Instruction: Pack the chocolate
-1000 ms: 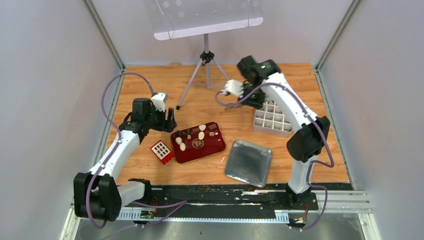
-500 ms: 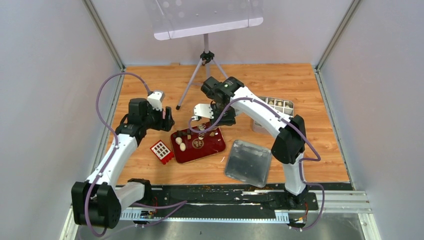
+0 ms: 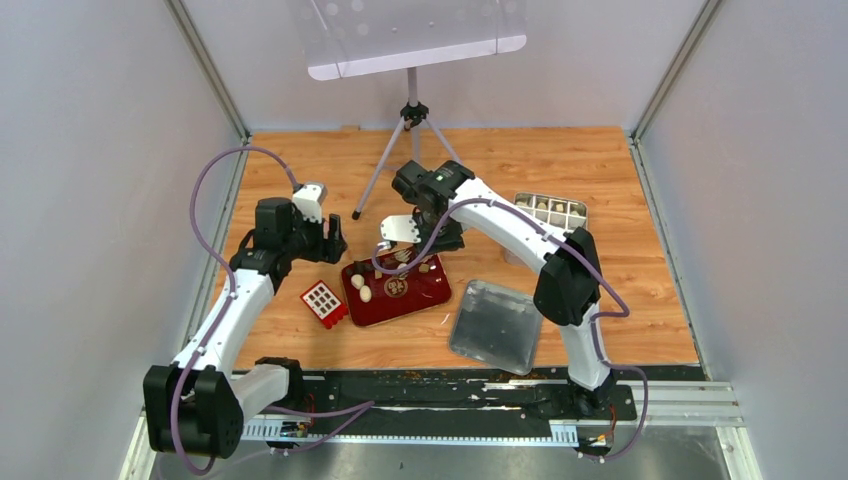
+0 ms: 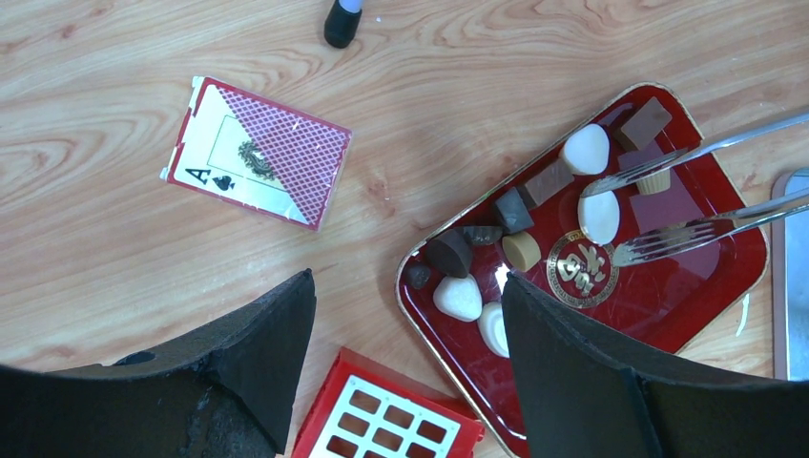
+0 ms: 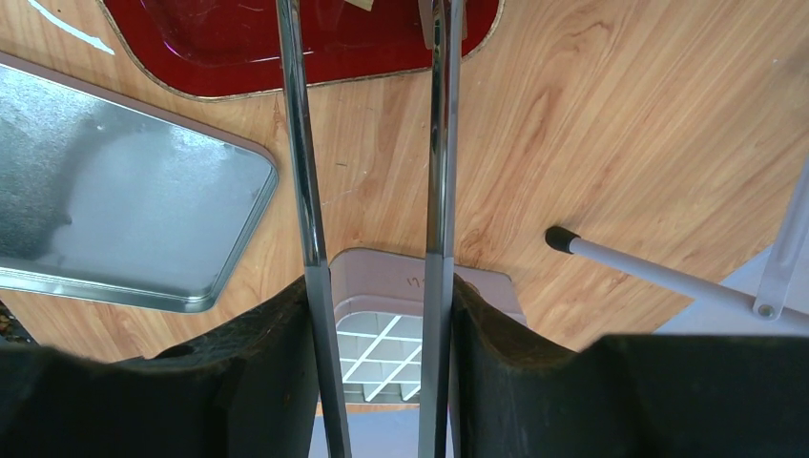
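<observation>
Chocolate (image 4: pixel 584 150) pieces, cream ovals and brown blocks, lie scattered on the red tray (image 4: pixel 696 286) as the right gripper (image 3: pixel 412 258) reaches over it. Its long metal prongs (image 5: pixel 303 143) stand parted either side of one cream oval, apparently to pinch it; no contact can be made out. The left gripper (image 4: pixel 408 283) hovers wide and empty beside the tray, seemingly out of the way. The divided box (image 3: pixel 548 210) sits well apart.
</observation>
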You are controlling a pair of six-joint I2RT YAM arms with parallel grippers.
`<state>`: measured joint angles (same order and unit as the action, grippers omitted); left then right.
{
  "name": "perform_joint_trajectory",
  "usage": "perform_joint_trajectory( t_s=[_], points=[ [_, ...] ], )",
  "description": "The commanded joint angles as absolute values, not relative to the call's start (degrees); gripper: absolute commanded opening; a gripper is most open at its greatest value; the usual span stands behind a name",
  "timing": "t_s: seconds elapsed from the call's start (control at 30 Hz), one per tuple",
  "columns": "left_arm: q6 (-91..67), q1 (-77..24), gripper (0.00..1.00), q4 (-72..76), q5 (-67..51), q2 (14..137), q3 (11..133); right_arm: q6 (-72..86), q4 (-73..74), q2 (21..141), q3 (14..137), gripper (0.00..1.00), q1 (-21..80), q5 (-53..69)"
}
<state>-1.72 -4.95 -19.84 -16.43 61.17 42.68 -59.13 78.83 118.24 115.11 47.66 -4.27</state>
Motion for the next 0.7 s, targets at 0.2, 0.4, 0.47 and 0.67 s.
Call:
perform_joint_trajectory(
  t_s=[0.2, 0.4, 0.47, 0.67],
  points=[
    [-2.5, -4.1, 0.8, -17.9, -16.9, 60.0, 42.5, -61.8, 78.1, 120.1, 113.8, 0.43, 48.4, -6.1],
    [-3.0, -4.1, 0.8, -17.5, -17.1, 60.3, 42.5, -61.4, 77.0, 120.2, 113.7, 0.36, 48.8, -6.8],
    [-3.2, -4.0, 0.8, -17.3, -17.3, 60.5, 42.5, -61.0, 76.8, 120.1, 114.2, 0.3, 48.9, -6.7],
    [-3.8, -4.0, 0.8, -17.0, -17.9, 61.2, 42.5, -60.0, 78.5, 116.1, 117.0, 0.19, 48.8, -4.7]
  ],
)
